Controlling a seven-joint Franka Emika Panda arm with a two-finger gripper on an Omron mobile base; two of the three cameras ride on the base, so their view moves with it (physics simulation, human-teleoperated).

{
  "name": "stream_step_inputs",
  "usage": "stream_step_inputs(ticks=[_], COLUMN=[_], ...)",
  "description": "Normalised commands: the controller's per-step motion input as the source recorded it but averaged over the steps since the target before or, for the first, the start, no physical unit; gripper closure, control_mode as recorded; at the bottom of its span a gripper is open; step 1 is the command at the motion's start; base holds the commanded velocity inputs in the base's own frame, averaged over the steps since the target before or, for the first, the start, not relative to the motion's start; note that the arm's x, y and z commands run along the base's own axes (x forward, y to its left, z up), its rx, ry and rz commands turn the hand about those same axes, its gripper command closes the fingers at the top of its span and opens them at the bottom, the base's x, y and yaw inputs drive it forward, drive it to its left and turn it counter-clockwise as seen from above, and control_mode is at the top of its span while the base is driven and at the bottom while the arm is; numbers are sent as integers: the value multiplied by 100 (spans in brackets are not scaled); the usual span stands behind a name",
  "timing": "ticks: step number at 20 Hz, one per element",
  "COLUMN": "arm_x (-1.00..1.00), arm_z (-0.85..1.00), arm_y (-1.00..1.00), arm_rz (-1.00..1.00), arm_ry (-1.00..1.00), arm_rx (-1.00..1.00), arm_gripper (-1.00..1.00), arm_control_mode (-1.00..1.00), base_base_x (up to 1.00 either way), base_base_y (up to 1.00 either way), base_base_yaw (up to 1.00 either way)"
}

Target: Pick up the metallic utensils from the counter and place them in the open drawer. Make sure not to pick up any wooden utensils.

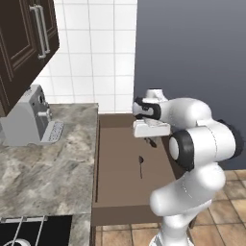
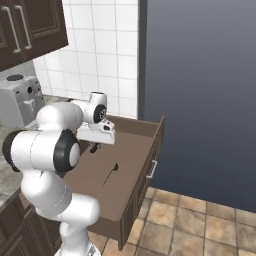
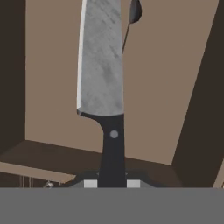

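Gripper [image 1: 150, 140] apparently clamped on knife [image 3: 101, 65] handle, over open drawer [image 1: 115, 182], above spoon [image 1: 141, 163] inside.

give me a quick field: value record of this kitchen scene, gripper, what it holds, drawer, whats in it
gripper: the gripper hangs over the back part of the open drawer, shut on a knife
knife: grey blade and black handle with one rivet, handle between the fingers, blade pointing out over the drawer floor
drawer: dark brown drawer pulled out wide, silver bar handle on its front
in drawer: one small metal spoon lies flat on the floor, apart from the walls
counter: stone counter to the drawer's side
on counter: a grey coffee machine
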Motion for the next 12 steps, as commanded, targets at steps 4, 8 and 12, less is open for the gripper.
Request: stream_step_inputs(ticks=[4, 8, 12], arm_x=[4, 6, 1], arm_z=[-98, -69, -43], arm_y=[0, 9, 18], arm_rz=[0, 0, 0], arm_ry=[3, 4, 6], arm_rx=[0, 0, 0], arm_gripper=[100, 100, 100], arm_control_mode=[-100, -100, -100], base_base_x=[0, 0, 0], base_base_y=[0, 0, 0], base_base_yaw=[0, 0, 0])
